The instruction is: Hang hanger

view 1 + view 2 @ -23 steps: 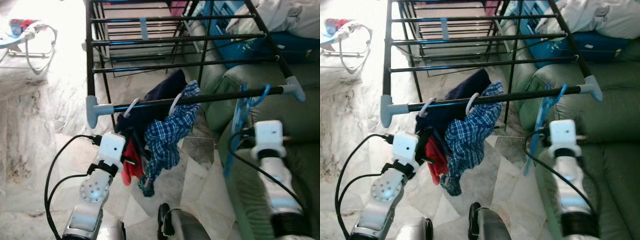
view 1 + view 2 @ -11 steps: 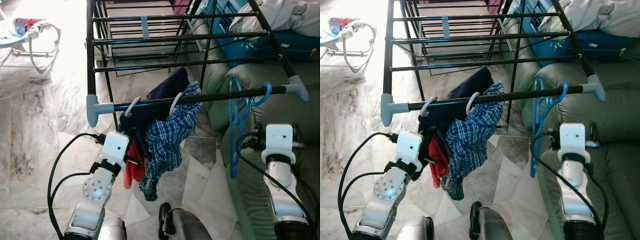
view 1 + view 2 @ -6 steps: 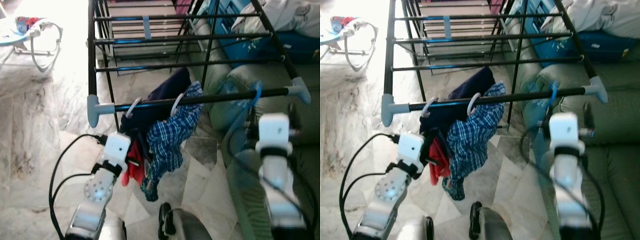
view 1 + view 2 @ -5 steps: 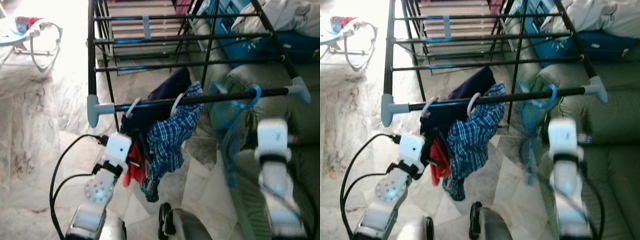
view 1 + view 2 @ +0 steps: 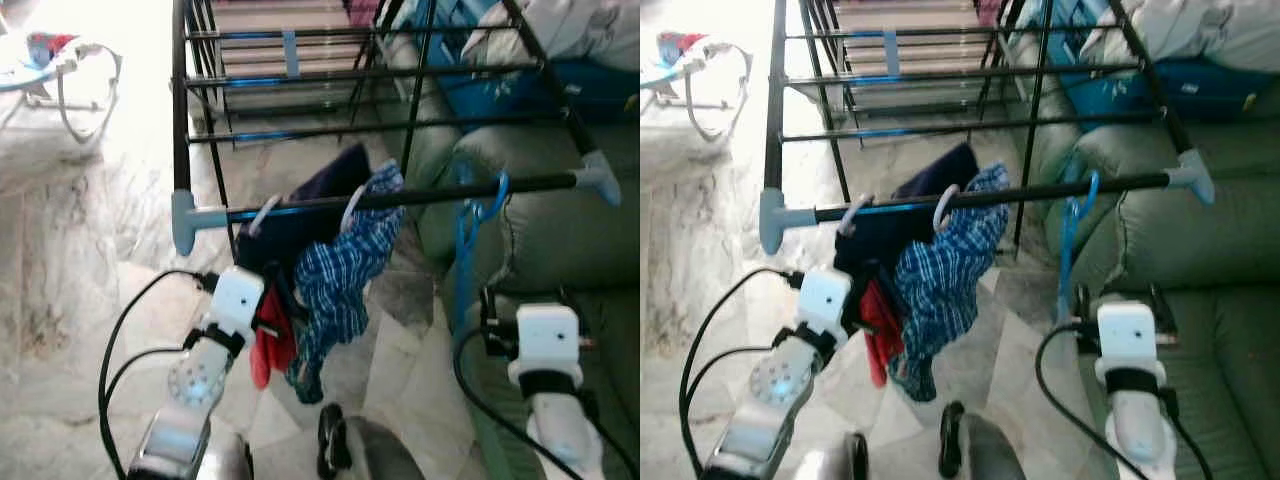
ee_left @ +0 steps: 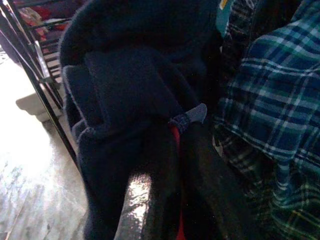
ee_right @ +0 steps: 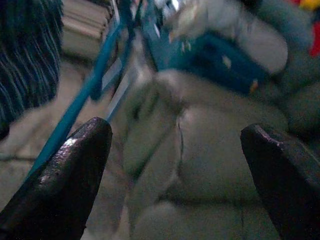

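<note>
Nearest the camera, the right gripper (image 7: 175, 175) hangs low over the green sofa (image 5: 560, 240), its two black fingers (image 7: 60, 185) spread wide apart with nothing between them. It sits below and clear of the blue hanger (image 5: 1072, 245), which shows as a blue bar just beside one finger in the right wrist view, not touching it.

On the other side, the left gripper (image 6: 175, 185) is pushed into the hanging clothes under the front rail (image 5: 400, 197). Its fingers lie close together, clamped on a fold of the dark navy garment (image 6: 130, 85), with a sliver of red cloth (image 5: 272, 345) showing between them. The red cloth hangs down just beside that wrist.

The front rail is a black bar with grey end caps, the nearest edge of a black drying rack (image 5: 350, 75). Toward its left end two white hooks sit over it, carrying the navy garment and a blue checked shirt (image 5: 940, 280), which droops toward the marble floor (image 5: 70, 260).

The blue hanger hangs by its hook from the same rail, near the right end cap, dangling straight down in front of the sofa and well apart from the clothes.

Farther back run the rack's other bars. Beyond them, at the far right, a blue box (image 5: 1160, 85) with white bedding (image 5: 1200, 30) on top rests on the sofa, and a baby bouncer (image 5: 55, 70) stands far left.
</note>
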Robot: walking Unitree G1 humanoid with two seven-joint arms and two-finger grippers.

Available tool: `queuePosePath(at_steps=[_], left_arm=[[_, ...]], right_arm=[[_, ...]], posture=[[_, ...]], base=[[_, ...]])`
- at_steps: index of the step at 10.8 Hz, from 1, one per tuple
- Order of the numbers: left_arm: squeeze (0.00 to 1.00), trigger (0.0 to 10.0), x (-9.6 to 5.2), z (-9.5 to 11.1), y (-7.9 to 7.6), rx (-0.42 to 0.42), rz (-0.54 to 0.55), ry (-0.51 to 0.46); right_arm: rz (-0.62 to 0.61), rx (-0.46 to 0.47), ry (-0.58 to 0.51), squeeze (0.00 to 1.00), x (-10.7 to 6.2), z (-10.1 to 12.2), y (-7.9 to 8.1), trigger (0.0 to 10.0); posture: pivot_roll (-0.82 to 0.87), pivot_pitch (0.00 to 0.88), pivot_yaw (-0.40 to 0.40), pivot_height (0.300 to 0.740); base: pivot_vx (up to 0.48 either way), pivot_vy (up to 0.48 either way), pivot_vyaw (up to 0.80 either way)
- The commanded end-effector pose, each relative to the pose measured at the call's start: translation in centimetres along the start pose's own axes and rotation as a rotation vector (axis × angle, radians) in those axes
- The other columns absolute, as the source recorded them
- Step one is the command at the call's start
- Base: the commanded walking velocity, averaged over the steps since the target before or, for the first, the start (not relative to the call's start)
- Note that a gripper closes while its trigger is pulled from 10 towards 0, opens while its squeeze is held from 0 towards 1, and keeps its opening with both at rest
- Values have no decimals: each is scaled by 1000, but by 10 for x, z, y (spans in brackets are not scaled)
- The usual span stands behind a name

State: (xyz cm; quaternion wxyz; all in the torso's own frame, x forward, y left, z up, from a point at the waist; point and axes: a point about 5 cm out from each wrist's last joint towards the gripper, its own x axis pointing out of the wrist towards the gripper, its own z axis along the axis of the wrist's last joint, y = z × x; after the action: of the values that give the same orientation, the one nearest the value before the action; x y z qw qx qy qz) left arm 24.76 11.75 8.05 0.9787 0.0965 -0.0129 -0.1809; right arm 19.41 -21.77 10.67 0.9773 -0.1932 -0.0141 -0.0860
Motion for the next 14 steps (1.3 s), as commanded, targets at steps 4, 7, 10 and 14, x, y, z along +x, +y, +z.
queuePosePath(at_steps=[4, 7, 10, 14], left_arm=[[0, 10000, 1, 0, -2, 2, -15, 3], [0, 10000, 0, 0, -3, 2, -15, 7], [0, 10000, -1, -1, -4, 0, -15, 12], [0, 10000, 0, -2, -6, 2, -27, 22]], right_arm=[[93, 37, -162, 0, 10, 40, 10, 10000], [317, 160, -38, 0, 22, 23, 47, 10000], [213, 97, 56, 0, 24, 5, 28, 10000], [184, 46, 29, 0, 24, 5, 18, 10000]], posture=[[-62, 191, -43, 740], [-57, 188, -40, 740], [-60, 194, -46, 740], [-66, 196, -45, 740]], base=[[0, 0, 0], [0, 0, 0], [0, 0, 0], [0, 0, 0]])
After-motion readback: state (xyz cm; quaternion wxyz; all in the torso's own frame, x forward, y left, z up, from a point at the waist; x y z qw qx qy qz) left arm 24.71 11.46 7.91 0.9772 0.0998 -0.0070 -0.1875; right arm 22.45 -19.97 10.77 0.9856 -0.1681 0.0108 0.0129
